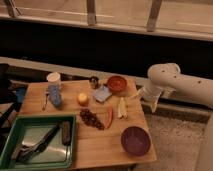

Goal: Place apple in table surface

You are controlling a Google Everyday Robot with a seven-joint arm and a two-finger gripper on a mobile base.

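Note:
The apple [82,99], small, round and yellow-orange, sits on the light-brown wooden table surface [100,142] near its middle, touched by nothing. The white arm reaches in from the right. My gripper [137,94] hangs at the table's right edge, just right of a red bowl [117,83] and the banana [121,107]. It is well apart from the apple, and it holds nothing that I can see.
A green tray [10,150] with dark utensils is at the front left. A purple bowl [135,140] stands front right. Dark grapes [91,119], a red chili [110,117], a blue packet [102,93], a small can [93,81], a white cup [53,78] and a blue item [54,95] surround the apple.

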